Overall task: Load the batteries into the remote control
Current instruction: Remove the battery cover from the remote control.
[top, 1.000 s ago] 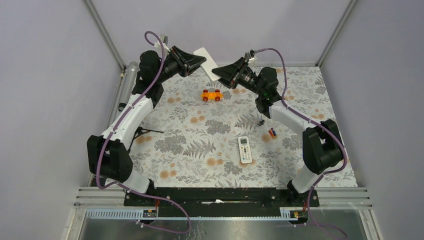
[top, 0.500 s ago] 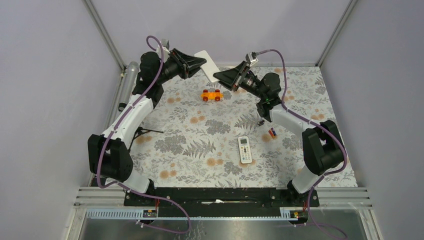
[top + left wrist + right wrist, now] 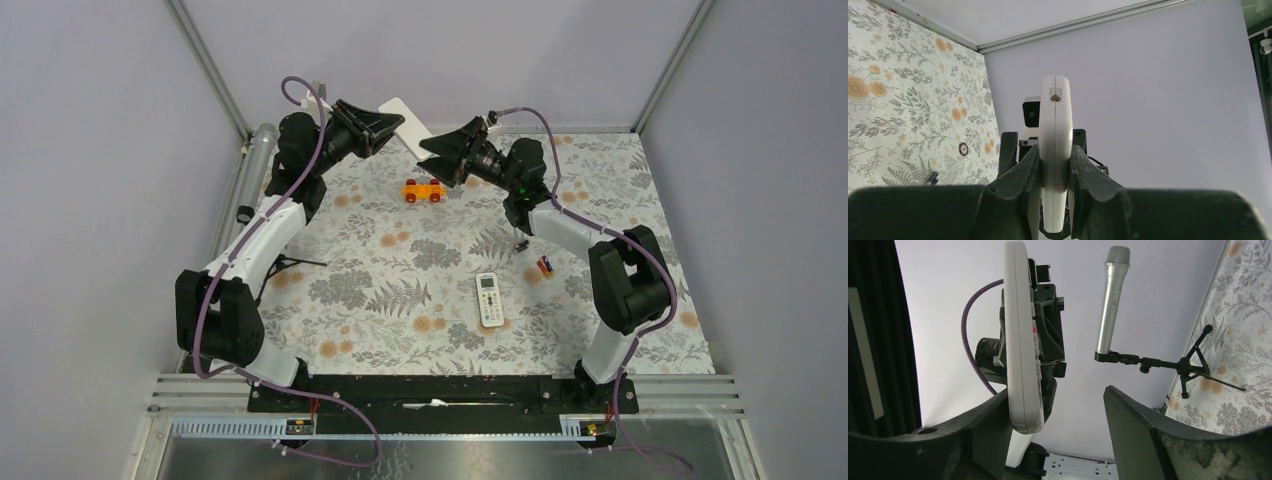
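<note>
Right gripper (image 3: 1055,407) spread wider than a moment earlier, loosening around remote control (image 3: 1055,125) | left gripper (image 3: 1055,157) pinched it aloft, far side | 2 batteries (image 3: 544,265) lay unloaded, right

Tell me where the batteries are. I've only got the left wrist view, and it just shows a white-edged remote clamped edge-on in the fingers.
Observer: The two small red and blue batteries lie on the floral tablecloth, right of centre, with neither arm holding them.
Operator: Is the right arm gripping the remote too?
Observer: No. The right arm's fingers are open. The slim white-edged remote control stands between them, close to one finger with a wide gap to the other.
Operator: Anything lying near the batteries?
Observer: A white remote with a pale green screen lies flat, slightly nearer the arm bases than the batteries.
</note>
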Controlling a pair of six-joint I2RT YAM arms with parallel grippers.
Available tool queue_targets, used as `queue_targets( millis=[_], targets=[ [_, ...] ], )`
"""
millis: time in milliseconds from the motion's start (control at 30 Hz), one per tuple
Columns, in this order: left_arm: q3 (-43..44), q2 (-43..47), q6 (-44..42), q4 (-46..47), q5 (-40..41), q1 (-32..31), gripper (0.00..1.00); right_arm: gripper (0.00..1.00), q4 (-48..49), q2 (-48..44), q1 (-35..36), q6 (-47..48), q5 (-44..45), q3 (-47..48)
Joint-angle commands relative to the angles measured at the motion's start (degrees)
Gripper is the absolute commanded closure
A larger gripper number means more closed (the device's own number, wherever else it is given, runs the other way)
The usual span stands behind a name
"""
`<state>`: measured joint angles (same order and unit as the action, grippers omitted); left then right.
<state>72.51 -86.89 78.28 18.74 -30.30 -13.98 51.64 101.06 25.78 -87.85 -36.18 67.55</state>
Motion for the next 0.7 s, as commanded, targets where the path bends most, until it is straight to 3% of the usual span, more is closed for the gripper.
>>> queue_targets(
  millis=[0, 300, 367, 567, 667],
  targets=[
    [0.6, 4.6, -2.7, 5.9, 0.3, -1.2, 1.0, 0.28, 0.7, 0.7, 0.5, -2.8, -0.1, 2.1],
    [-0.6, 4.3, -1.7, 5.7, 0.8, -1.4, 1.0, 0.22, 1.0, 0.2, 0.6, 0.3, 0.7, 3.6],
    [-0.5, 4.3, -1.4, 6.2, 1.0, -1.4, 1.0, 0.27, -0.3, 0.9, 0.6, -0.1, 0.2, 4.1],
    [-1.2, 4.3, 2.9, 10.6, 1.3, -1.4, 1.0, 0.62, -7.0, 1.0, 0.8, 2.6, -1.3, 1.6],
    [-0.6, 4.2, 4.1, 12.0, 2.7, -1.3, 1.0, 0.71, -7.3, -0.3, 0.8, 4.6, -2.3, -1.9]
  ],
)
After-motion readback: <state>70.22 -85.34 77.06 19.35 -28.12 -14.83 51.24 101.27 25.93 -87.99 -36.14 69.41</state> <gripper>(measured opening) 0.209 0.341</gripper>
